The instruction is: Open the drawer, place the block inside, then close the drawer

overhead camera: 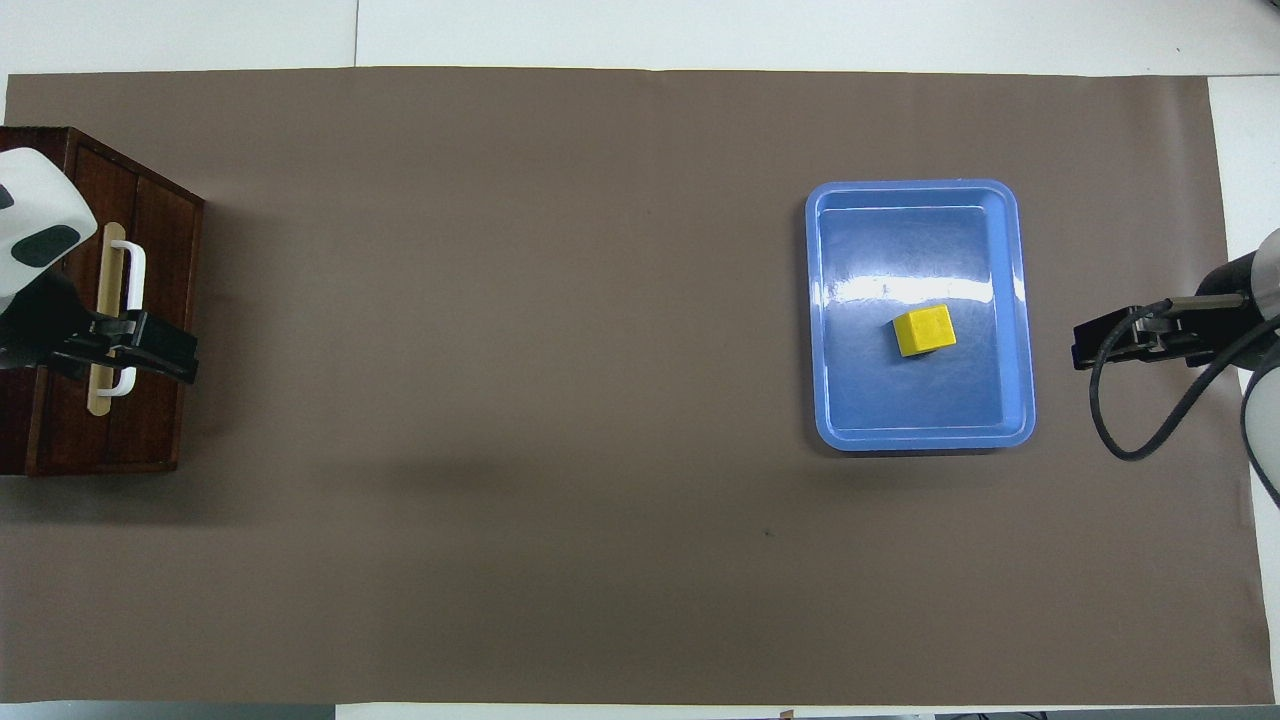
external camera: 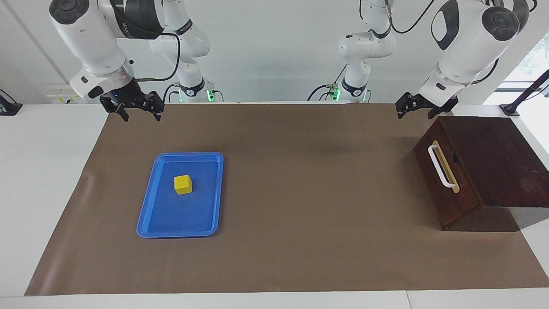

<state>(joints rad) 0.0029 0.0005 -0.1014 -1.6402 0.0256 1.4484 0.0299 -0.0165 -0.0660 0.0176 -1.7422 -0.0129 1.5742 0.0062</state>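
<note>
1. You can see the yellow block (external camera: 183, 184) sitting in the blue tray (external camera: 148, 206). It rests on the tray's floor, a bit nearer to the robots than the middle.
2. Your blue tray lies flat on the brown paper sheet (external camera: 300, 193), toward the right arm's end of the table.
3. Your drawer (external camera: 444, 180) is shut. Its front sits flush in the dark wooden box (external camera: 502, 159), and its white bar handle (external camera: 441, 166) lies on a tan strip.
4. The box stands at the left arm's end of the table, well apart from the tray. The drawer's front faces the tray.
5. Your left gripper (external camera: 415, 110) hangs up in the air by the drawer's front. Its fingers are spread apart and hold nothing. From above it covers part of the handle, but from the facing view it is not touching it.
6. Your right gripper (external camera: 139, 112) hangs over the right arm's end of the paper sheet. Its fingers are spread apart too, and it holds nothing. It is well clear of the tray.
</note>
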